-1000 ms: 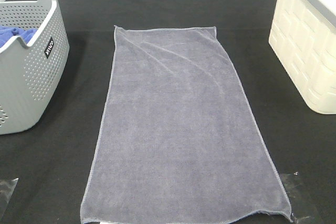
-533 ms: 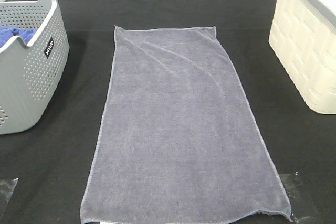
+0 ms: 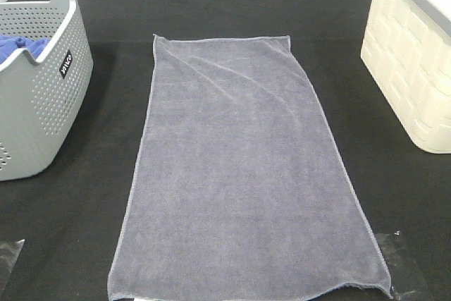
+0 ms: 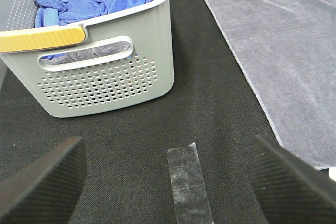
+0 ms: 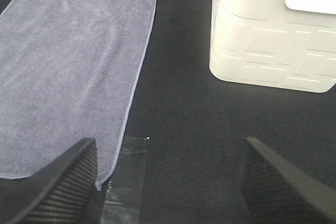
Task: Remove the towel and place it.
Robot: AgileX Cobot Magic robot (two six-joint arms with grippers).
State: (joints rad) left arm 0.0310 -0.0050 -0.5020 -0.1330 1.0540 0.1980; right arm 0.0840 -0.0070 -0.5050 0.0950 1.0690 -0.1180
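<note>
Nothing had shifted over the last second: we held both sets of jaws spread and empty at the near edge while the towel point(image 3: 243, 167) lay flat mid-table point(image 3: 394, 181), suggesting placement was done.

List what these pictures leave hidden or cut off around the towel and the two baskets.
- Towel: its near hem runs along the bottom edge of the high view.
- Grey basket: cut by the left edge there; the blue cloth hides its bottom in the left wrist view.
- Cream bin: closed lid hides its contents; cropped in both views.
- Both hands: absent from the high view.
</note>
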